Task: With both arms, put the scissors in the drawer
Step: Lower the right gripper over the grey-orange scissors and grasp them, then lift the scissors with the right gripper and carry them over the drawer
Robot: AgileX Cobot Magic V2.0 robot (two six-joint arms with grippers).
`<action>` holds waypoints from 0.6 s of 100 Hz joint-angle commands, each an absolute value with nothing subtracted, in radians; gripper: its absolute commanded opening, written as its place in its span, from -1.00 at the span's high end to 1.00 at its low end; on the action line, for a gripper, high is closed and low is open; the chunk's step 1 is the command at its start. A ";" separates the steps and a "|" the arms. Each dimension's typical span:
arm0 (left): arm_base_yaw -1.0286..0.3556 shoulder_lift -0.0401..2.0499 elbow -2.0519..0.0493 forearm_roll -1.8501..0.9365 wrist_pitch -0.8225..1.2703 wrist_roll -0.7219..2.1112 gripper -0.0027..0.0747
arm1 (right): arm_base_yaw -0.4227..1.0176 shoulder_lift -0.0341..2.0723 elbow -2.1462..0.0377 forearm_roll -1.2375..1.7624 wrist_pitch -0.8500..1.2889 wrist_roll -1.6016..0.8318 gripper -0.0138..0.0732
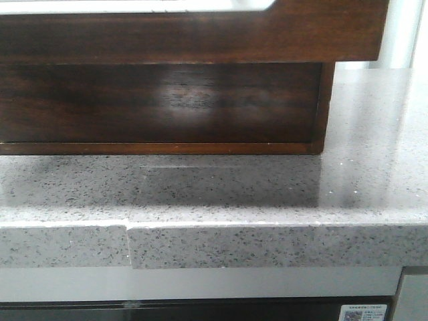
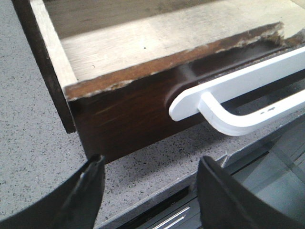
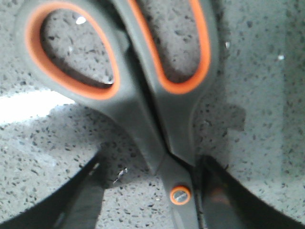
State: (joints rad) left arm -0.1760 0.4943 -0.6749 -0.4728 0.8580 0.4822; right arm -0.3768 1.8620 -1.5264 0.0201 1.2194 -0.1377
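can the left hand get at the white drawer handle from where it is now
Probably yes. The left hand is open, its fingers apart just short of the drawer front, and the white handle stands clear with nothing between them.

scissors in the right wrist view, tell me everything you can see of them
The scissors have dark grey handles with orange-lined finger loops and an orange-ringed pivot screw. The handles are closed together. They lie over the grey speckled countertop, between the right gripper fingers, which sit open either side of the pivot. The blades are partly out of view.
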 commanded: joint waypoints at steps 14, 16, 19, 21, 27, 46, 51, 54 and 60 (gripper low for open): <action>-0.184 0.501 -0.709 -0.500 0.796 0.473 -0.07 | -0.383 1.814 -1.561 0.012 1.281 -0.165 0.10; -0.184 0.501 -0.709 -0.500 0.796 0.473 -0.07 | -0.383 1.814 -1.561 0.012 1.284 -0.170 0.12; -0.184 0.501 -0.709 -0.498 0.796 0.473 -0.07 | -0.383 1.814 -1.561 0.012 1.289 -0.176 0.16; -0.184 0.501 -0.709 -0.498 0.796 0.473 -0.07 | -0.383 1.814 -1.561 0.012 1.292 -0.179 0.19; -0.184 0.501 -0.709 -0.498 0.796 0.473 -0.07 | -0.383 1.814 -1.561 0.012 1.299 -0.187 0.28; -0.184 0.501 -0.709 -0.497 0.796 0.473 -0.07 | -0.383 1.814 -1.561 0.012 1.308 -0.203 0.54; -0.184 0.501 -0.709 -0.497 0.796 0.473 -0.07 | -0.383 1.814 -1.561 0.012 1.310 -0.204 0.59; -0.184 0.501 -0.709 -0.497 0.796 0.473 -0.07 | -0.383 1.814 -1.561 0.012 1.310 -0.206 0.61; -0.184 0.501 -0.709 -0.497 0.796 0.473 -0.07 | -0.383 1.814 -1.561 0.012 1.310 -0.213 0.64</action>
